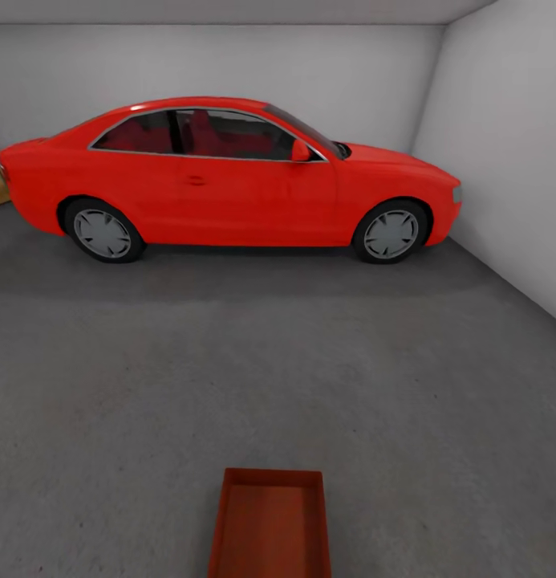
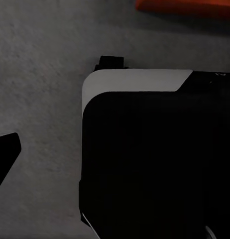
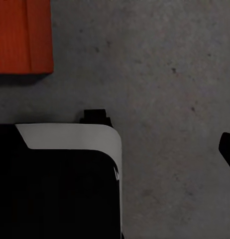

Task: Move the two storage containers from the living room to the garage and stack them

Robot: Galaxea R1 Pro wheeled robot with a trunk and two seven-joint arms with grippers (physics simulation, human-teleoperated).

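Just one container (image 1: 271, 526) on floor (image 1: 229, 377)

The head view is evenly and softly lit, with no visible lamp and no glare. The white walls (image 1: 229, 76) read pale grey, and the car (image 1: 229, 181) shows only faint sheen on its red paint. A broad, soft shadow lies on the floor (image 1: 229, 361) under and in front of the car; the floor looks smooth and slightly blurred. The red box (image 1: 271, 526) is darker inside. Both wrist views are dimmer and grainier, the concrete mottled, the robot's black body (image 2: 155, 169) an almost detail-less mass. A thin shadow edges the box (image 3: 23, 35) there.
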